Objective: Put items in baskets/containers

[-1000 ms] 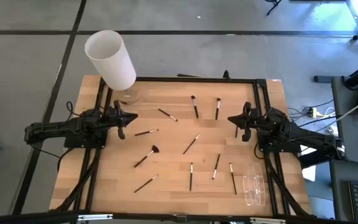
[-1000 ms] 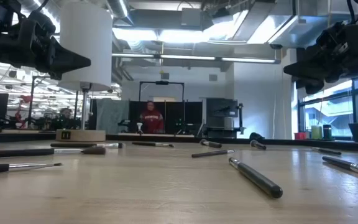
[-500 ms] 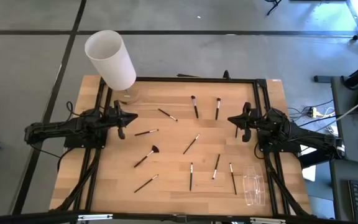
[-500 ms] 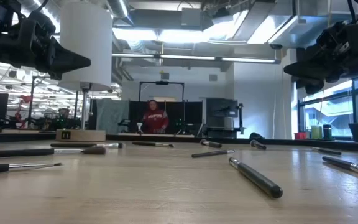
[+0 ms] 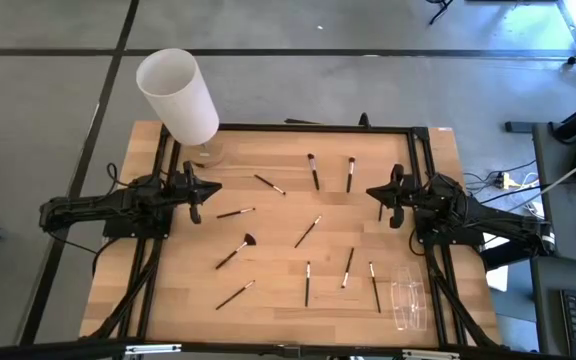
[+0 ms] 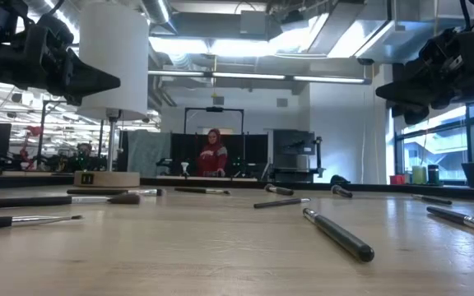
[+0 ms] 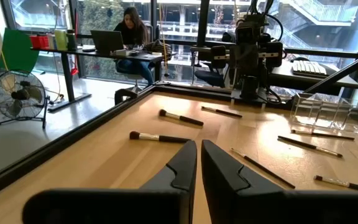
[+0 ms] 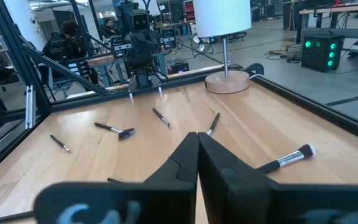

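Several thin black-handled makeup brushes lie flat and scattered on the wooden table, among them one [image 5: 313, 170] near the far edge, one [image 5: 307, 231] in the middle and a fan-headed one [image 5: 236, 250]. The clear plastic holder [image 5: 409, 304] stands at the near right corner and also shows in the left wrist view [image 7: 328, 112]. My left gripper [image 5: 196, 197] hovers shut above the table's left side. My right gripper [image 5: 386, 202] hovers shut above the right side. Both hang well above the wood in the low view, left gripper [image 6: 105, 80], right gripper [image 6: 385, 90]. Neither touches a brush.
A lamp with a white cylindrical shade [image 5: 178, 95] stands on a round wooden base [image 8: 227, 81] at the far left corner. A black frame [image 5: 318, 128] runs round the table. Several brushes lie between the two grippers. A person [image 6: 214, 160] stands far behind the table.
Neither arm nor any brush has moved. Only the person in the room behind the table has walked toward the right.
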You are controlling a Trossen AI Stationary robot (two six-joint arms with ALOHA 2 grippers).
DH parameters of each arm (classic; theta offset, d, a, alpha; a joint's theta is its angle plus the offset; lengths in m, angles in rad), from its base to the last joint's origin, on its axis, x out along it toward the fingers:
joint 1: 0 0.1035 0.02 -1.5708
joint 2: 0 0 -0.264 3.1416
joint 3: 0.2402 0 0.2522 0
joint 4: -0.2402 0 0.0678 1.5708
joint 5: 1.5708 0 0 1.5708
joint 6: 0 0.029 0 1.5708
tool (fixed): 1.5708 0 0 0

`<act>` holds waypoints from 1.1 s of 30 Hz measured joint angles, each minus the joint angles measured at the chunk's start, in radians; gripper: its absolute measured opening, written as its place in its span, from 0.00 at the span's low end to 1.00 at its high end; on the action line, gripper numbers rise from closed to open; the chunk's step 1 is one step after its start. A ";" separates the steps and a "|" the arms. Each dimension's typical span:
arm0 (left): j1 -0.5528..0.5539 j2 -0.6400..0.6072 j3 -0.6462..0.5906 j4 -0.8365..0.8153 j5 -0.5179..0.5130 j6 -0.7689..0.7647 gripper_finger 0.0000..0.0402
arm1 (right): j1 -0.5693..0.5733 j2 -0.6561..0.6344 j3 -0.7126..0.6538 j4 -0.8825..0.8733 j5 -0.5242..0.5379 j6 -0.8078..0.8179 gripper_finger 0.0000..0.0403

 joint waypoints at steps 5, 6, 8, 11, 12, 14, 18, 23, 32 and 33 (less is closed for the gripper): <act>0.000 0.000 0.000 0.000 0.000 0.000 0.05 | 0.000 0.000 0.000 0.000 0.000 0.000 0.02; 0.000 0.000 0.000 0.000 0.000 0.000 0.05 | 0.000 0.000 0.000 0.000 0.000 0.000 0.02; 0.000 0.000 0.000 0.000 0.000 0.000 0.05 | 0.000 0.000 0.000 0.000 0.000 0.000 0.02; 0.000 0.000 0.000 0.000 0.000 0.000 0.05 | 0.000 0.000 0.000 0.000 0.000 0.000 0.02; 0.000 0.000 0.000 0.000 0.000 0.000 0.05 | 0.000 0.000 0.000 0.000 0.000 0.000 0.02; 0.000 0.000 0.000 0.000 0.000 0.000 0.05 | 0.000 0.000 0.000 0.000 0.000 0.000 0.02; 0.000 0.000 0.000 0.000 0.000 0.000 0.05 | 0.000 0.000 0.000 0.000 0.000 0.000 0.02; 0.000 0.000 0.000 0.000 0.000 0.000 0.05 | 0.000 0.000 0.000 0.000 0.000 0.000 0.02; 0.000 0.000 0.000 0.002 0.000 -0.005 0.05 | 0.000 0.000 0.000 0.000 0.000 0.000 0.02; 0.000 0.000 0.000 0.003 0.000 -0.024 0.05 | 0.000 0.000 0.000 0.001 0.000 0.000 0.02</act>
